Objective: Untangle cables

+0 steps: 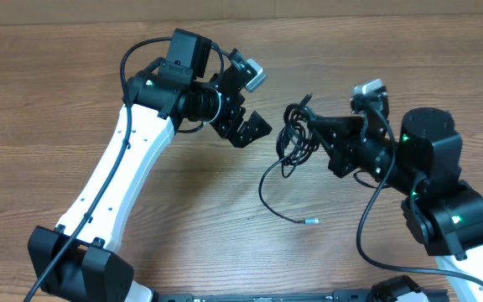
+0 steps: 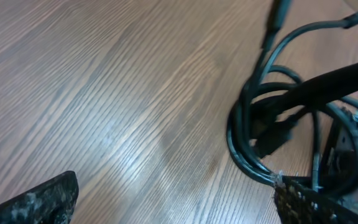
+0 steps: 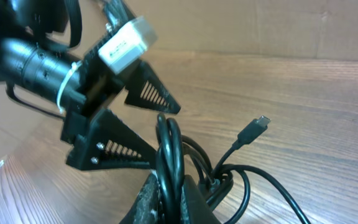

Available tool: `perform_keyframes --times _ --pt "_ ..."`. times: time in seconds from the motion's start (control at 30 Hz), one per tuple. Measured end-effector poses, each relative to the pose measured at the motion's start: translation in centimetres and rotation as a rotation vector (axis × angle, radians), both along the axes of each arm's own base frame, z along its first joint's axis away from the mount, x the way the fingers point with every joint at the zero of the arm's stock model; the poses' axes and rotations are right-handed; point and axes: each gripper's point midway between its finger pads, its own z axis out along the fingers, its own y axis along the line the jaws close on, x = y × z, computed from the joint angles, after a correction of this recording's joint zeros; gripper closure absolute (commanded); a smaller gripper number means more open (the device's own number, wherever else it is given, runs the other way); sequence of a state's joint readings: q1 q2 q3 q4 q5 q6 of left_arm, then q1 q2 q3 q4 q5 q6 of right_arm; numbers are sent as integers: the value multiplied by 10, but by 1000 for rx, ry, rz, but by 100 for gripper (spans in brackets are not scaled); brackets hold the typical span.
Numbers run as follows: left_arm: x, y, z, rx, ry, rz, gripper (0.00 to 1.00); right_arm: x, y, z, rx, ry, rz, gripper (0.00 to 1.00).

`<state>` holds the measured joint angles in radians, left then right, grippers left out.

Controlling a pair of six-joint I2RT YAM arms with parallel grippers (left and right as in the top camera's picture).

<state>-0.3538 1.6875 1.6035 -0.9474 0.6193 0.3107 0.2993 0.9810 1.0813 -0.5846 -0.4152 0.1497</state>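
Gleaming wood-grain table (image 1: 40, 101) under cables (image 1: 296, 136)

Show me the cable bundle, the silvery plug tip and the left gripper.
cable bundle (image 3: 168, 155), right wrist view, on the upright looped cords.
silvery plug tip (image 1: 311, 221), overhead view, on the loose strand's metal end.
left gripper (image 1: 257, 134), overhead view, midway between its open fingertips.

A wooden table (image 1: 74, 101) bears a tangle of black cables (image 1: 296, 138).
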Motion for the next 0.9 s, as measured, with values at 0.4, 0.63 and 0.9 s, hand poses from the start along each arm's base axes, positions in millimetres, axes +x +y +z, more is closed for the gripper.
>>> perform_keyframes --times 0.4,0.63,0.9 --pt "2 1 0 -65 239 260 0 0 -2 41 98 -119 -24 96" --pt "-12 -20 20 -215 353 201 0 4 -1 62 164 -173 -35 96" --pt "-21 -37 48 -364 385 81 62 7 0 83 241 -217 -45 95"
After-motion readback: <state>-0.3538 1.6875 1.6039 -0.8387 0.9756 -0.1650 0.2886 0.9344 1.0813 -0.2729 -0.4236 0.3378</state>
